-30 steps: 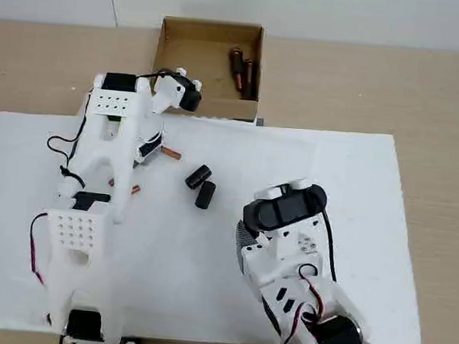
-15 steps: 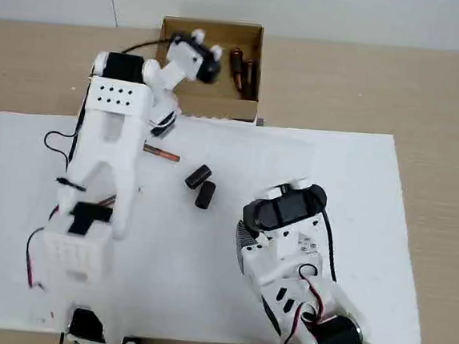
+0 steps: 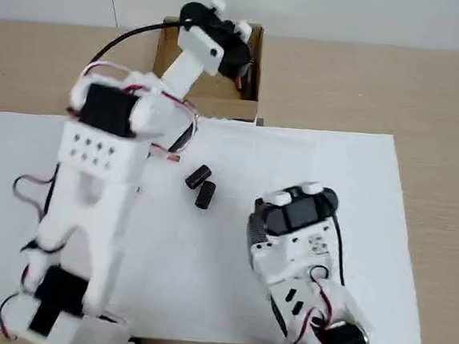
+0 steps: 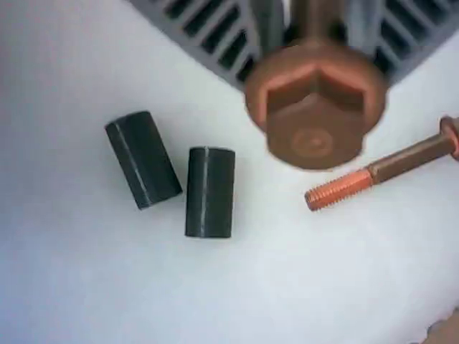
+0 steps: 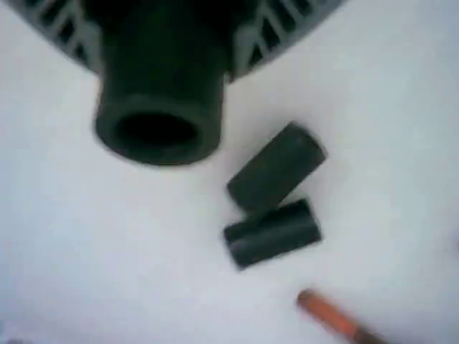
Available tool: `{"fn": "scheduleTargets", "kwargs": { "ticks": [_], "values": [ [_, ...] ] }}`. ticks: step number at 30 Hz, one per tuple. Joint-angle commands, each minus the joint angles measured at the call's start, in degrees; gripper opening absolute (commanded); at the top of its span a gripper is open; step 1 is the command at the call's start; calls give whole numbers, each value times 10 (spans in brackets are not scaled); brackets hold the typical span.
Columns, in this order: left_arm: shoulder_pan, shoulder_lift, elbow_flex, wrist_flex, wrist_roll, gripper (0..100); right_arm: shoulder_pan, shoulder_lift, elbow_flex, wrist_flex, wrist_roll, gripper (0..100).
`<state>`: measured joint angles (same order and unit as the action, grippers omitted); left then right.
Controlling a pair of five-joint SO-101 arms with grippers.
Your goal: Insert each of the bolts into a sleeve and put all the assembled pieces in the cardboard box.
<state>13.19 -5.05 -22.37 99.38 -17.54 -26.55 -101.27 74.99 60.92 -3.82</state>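
My left gripper (image 4: pixel 308 14) is clamped on the held bolt (image 4: pixel 313 115), hex head facing the wrist camera, shank between the grey ribbed jaws. Below it on the white sheet (image 4: pixel 86 272) lie loose sleeve A (image 4: pixel 143 159) and loose sleeve B (image 4: pixel 210 191), both flat, just beside each other. The loose bolt (image 4: pixel 380 168) lies flat near them, threaded end toward sleeve B, not touching it.

My right gripper (image 5: pixel 161 21) is pinching the held sleeve (image 5: pixel 159 107), open bore facing the wrist camera.

High view: left arm (image 3: pixel 100 177) is raised, its far end over the cardboard box (image 3: pixel 227 103) at the sheet's far edge. Right arm (image 3: pixel 302 259) sits at the near right of the sheet, the loose sleeves between the arms.
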Motion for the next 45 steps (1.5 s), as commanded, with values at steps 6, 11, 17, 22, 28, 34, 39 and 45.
{"fn": "scheduleTargets", "kwargs": {
  "ticks": [6,11,17,22,28,34,39,45],
  "values": [
    [3,-182,168,-49,85,5,14,-24,15,-24,25,3],
    [3,-300,320,-134,108,5,11,-24,39,-62,25,3],
    [3,-477,538,-317,166,5,7,-24,84,-145,30,3],
    [3,-602,687,-406,188,5,-36,-24,109,-158,30,3],
    [3,-721,811,-446,268,5,-76,-24,114,-159,29,3],
    [3,-855,951,-513,328,5,-76,-24,114,-159,29,4],
    [5,-991,1063,-574,366,6,-88,-24,125,-206,29,4],
    [-4,-984,1086,-645,440,7,-101,-24,185,-305,63,4]
  ]
}}
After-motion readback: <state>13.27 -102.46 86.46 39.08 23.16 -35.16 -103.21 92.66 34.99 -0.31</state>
